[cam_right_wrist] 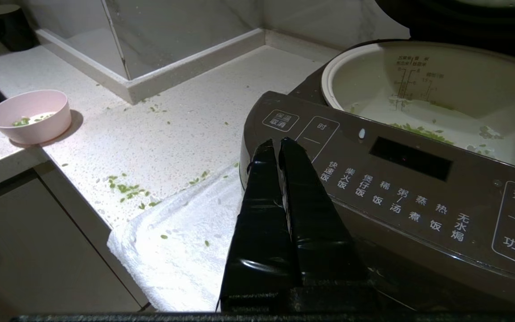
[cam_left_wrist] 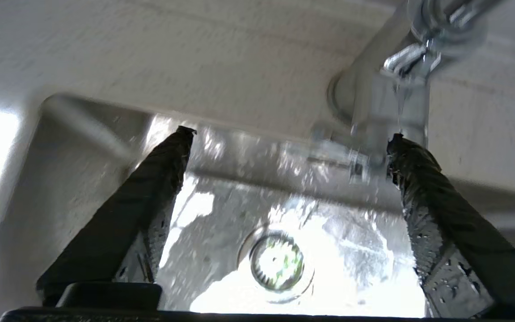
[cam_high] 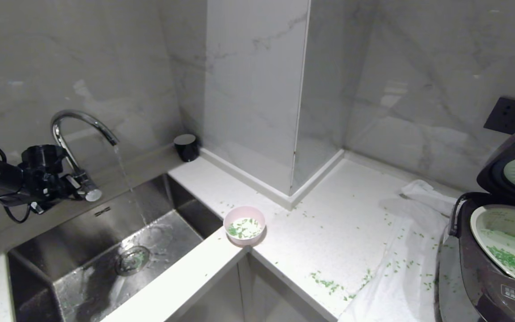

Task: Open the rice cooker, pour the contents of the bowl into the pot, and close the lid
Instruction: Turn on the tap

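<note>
The pale pink bowl (cam_high: pixel 244 226) stands on the white counter's corner beside the sink, with green contents (cam_high: pixel 239 229) in it. At the far right the dark rice cooker (cam_high: pixel 485 268) has its lid (cam_high: pixel 508 170) raised. Its white pot (cam_high: pixel 476 219) holds more green bits (cam_high: pixel 514 261). My left gripper (cam_left_wrist: pixel 291 134) hangs open and empty over the sink, one finger (cam_left_wrist: pixel 414 170) close to the tap's base; in the head view the left gripper (cam_high: pixel 67 184) is at the far left. My right gripper (cam_right_wrist: pixel 275 142) is shut and empty, just in front of the cooker's button panel (cam_right_wrist: pixel 396 188).
The chrome tap (cam_high: pixel 78 120) runs water into the steel sink (cam_high: pixel 105 250), whose drain (cam_left_wrist: pixel 277 261) lies below my left fingers. A white towel (cam_high: pixel 400 268) lies under the cooker. Green bits (cam_high: pixel 327 283) are scattered on the counter. A black cup (cam_high: pixel 186 146) stands at the wall.
</note>
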{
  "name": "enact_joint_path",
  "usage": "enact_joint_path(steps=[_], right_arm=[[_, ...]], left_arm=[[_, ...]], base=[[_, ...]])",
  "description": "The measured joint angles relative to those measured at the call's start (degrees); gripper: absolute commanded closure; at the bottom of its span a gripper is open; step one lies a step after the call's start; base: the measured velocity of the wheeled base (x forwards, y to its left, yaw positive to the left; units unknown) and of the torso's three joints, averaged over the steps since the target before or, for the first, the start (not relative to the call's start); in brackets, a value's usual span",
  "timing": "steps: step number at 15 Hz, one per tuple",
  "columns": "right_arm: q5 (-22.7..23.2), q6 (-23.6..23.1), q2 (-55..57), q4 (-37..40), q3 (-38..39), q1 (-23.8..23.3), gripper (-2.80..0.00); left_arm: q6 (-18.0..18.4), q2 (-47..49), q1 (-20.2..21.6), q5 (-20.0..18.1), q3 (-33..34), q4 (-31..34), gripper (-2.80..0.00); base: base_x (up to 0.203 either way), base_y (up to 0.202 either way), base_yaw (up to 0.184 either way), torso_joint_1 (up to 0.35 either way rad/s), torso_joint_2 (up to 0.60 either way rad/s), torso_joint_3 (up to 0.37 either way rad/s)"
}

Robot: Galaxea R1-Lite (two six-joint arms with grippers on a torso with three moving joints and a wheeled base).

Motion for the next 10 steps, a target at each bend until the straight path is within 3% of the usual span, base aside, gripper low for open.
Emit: enact_joint_path(steps=[4,10], right_arm=[[0.02,-0.02,0.0,0.0,0.0,0.0,0.0],[0.02,-0.04,0.0,0.02,0.0,0.0,0.0]], left_arm=[[-0.75,-5.16,-1.87,-1.07,8.45,-0.06,-2.8],[-1.97,-13.57,-9.1,-4.98,21.48,-0.22,-2.8]], base=[[0.0,0.0,0.0,0.0,0.0,0.0],[0.0,0.0,0.0,0.0,0.0,0.0]])
